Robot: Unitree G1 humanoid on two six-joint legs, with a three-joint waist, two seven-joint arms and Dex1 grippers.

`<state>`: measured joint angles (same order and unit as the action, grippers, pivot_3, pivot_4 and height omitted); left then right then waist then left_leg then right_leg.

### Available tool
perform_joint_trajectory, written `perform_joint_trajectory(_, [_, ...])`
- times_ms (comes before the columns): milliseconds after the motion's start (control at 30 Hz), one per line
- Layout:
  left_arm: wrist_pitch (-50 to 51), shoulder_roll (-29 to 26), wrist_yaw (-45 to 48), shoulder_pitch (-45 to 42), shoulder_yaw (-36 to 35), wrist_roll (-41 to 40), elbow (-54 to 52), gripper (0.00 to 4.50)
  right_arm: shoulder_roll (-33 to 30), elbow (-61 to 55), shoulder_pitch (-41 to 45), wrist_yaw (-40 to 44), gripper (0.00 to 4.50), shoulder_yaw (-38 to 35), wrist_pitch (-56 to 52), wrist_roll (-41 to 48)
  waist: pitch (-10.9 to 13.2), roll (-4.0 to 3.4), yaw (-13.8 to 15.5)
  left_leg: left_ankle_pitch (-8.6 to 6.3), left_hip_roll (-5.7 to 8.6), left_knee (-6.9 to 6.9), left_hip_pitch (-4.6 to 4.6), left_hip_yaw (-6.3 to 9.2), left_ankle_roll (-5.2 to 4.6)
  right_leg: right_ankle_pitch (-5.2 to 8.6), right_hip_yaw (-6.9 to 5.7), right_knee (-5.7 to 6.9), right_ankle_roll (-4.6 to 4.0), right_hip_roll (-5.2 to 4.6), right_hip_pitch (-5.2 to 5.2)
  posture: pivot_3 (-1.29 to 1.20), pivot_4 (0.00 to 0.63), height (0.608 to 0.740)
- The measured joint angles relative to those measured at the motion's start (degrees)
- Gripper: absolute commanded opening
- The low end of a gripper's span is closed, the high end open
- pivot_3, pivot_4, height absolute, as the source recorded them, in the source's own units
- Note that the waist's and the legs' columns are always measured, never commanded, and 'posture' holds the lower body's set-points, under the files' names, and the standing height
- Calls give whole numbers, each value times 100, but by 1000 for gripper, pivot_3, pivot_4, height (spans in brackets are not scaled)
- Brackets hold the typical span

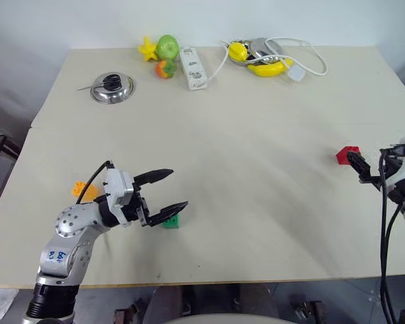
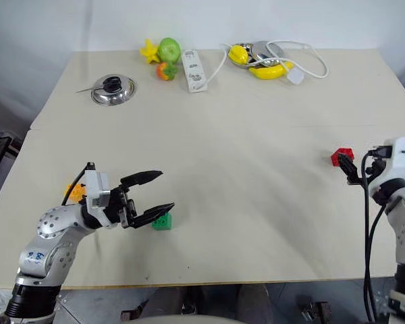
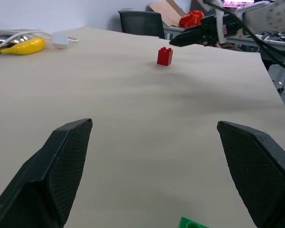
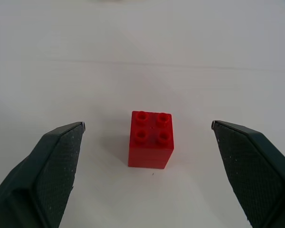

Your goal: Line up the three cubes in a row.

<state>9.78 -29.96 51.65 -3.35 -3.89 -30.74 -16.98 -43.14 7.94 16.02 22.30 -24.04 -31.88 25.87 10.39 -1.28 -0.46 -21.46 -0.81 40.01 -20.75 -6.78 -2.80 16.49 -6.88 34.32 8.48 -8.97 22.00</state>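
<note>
A broad beige counter point(image 1: 256, 175) fills the scene, its top crossed by a faint seam from side to side, with a pale wall behind its far edge. In the left wrist view a dark chair point(image 3: 141, 23) and cluttered furniture show past the counter's right edge.

Along the far edge lies most of the clutter: a steel lid point(image 1: 113, 88) towards the far left corner, then a group of toy fruits point(image 1: 160, 54) (a green one, a yellow one and a small orange-red one), a white power strip point(image 1: 193, 67) just beside them, and farther right a yellow banana point(image 1: 270, 68) with a metal dish and a looped white cable point(image 1: 304, 57).

The red cube point(image 1: 347, 154) stands upright near the right edge, studs up, with bare counter all round it. The right gripper point(image 1: 364, 172) hovers just beside it, jaws spread wide and grasping nothing; in its wrist view the cube sits between the two fingers, clear of both.

The green cube point(image 1: 171, 222) rests near the front edge, left of the middle, partly hidden under the left gripper point(image 1: 167, 192), whose jaws are likewise released and empty. The orange-yellow cube point(image 1: 79, 188) lies near the left edge behind that arm; it seems to be partly covered by the arm's black cable.
</note>
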Motion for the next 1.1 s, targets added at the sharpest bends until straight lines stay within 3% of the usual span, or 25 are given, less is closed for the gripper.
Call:
perform_joint_trajectory(167, [-4, 47, -117, 150, 24, 61, -47, 4486, -42, 1078, 581, 177, 4500, 344, 60, -383, 0, 0, 29, 4, 4, 10, -53, -7, -6, -3, 0, 13, 6, 2, 48, 0, 150, 740])
perform_joint_trajectory(200, [-5, 50, -131, 153, 26, 67, -52, 4497, -42, 1193, 643, 259, 4310, 384, 60, -399, 0, 1, 34, 5, 2, 10, -53, -7, -5, -3, 0, 12, 6, 5, 48, 0, 150, 740])
perform_joint_trajectory(267, [-23, 50, -166, 152, 24, 76, -60, 4500, -41, 1403, 780, 388, 3902, 471, 142, -455, 0, 0, 27, 5, 2, 10, -52, -10, -5, -4, 2, 11, 7, 5, 48, 0, 150, 740])
perform_joint_trajectory(500, [-70, 50, -213, 189, -17, 91, -59, 4500, -21, 1949, 1054, 712, 1513, 520, 653, -576, 0, 1, 26, 6, 0, 10, -52, -11, -3, -4, 2, 9, 8, 8, 47, 0, 150, 740])
perform_joint_trajectory(600, [-106, 49, -213, 201, -21, 106, -59, 4500, -30, 2066, 1072, 892, 1494, 521, 800, -620, 0, 1, 25, 7, -1, 10, -52, -11, -2, -4, 2, 9, 8, 9, 47, 0, 150, 740])
perform_joint_trajectory(700, [-116, 41, -213, 202, -59, 109, -57, 4500, -88, 2041, 1071, 1572, 1494, 576, 800, -521, 0, 1, 20, 7, -4, 10, -51, -12, -1, -4, 4, 8, 8, 14, 47, 0, 150, 740])
perform_joint_trajectory(900, [-119, -70, -83, 218, -202, 108, -6, 4500, -711, 920, 1133, 4986, 1494, 1659, 1809, -268, 4, -2, 7, 8, -8, 10, -46, -13, 7, -5, 4, -5, 9, 32, 43, 0, 150, 740])
perform_joint_trajectory(1000, [-119, -84, -15, 224, -233, 108, 60, 4500, -773, 874, 1540, 6076, 1494, 2440, 2373, -563, 7, 7, 2, 10, -15, 14, -44, -13, 10, -6, 4, -6, 11, 32, 42, 0, 150, 740])
perform_joint_trajectory(1100, [-114, -79, 5, 294, -231, 109, 100, 4500, -401, 1173, 1998, 6501, 1494, 2975, 2730, -780, 9, 10, 3, 10, -20, 15, -47, -13, 11, -6, 5, -3, 11, 30, 44, 0, 150, 740])
